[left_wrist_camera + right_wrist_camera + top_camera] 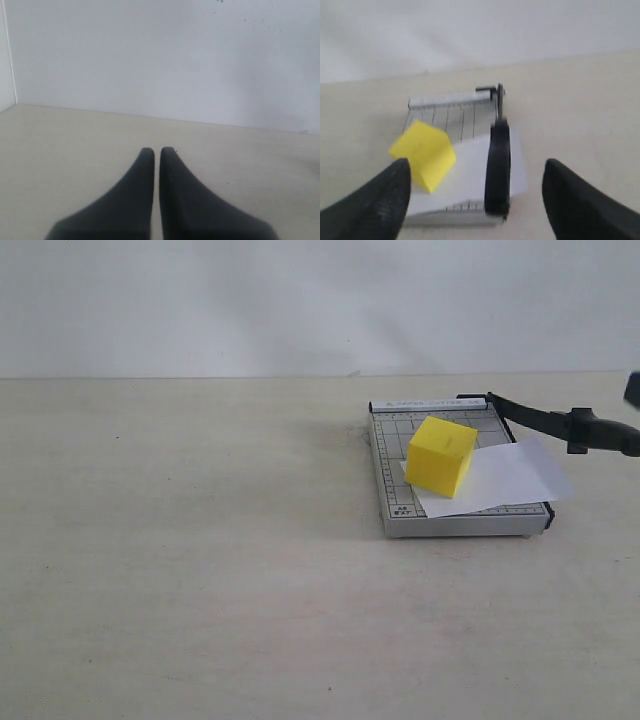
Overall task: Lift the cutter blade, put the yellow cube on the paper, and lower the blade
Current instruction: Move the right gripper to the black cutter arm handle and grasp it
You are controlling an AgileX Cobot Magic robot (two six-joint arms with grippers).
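The yellow cube point(441, 455) rests on the white paper point(510, 475), which lies skewed across the grey gridded trimmer base point(395, 490). The cutter blade point(540, 420) stands raised from its hinge at the base's far corner, its thick black handle point(603, 432) hanging in the air to the right. In the right wrist view my right gripper point(477, 167) is open. The handle point(498, 170) lies ahead between the lines of its two fingers, touching neither, with the cube point(425, 152) and paper point(470, 172) beyond. My left gripper point(156, 150) is shut on nothing, over bare table.
A pale tabletop point(200, 540) spreads left of and in front of the trimmer, ending at a white wall point(300, 300). A dark bit of the right arm point(633, 388) shows at the right edge of the exterior view. The left arm is out of that view.
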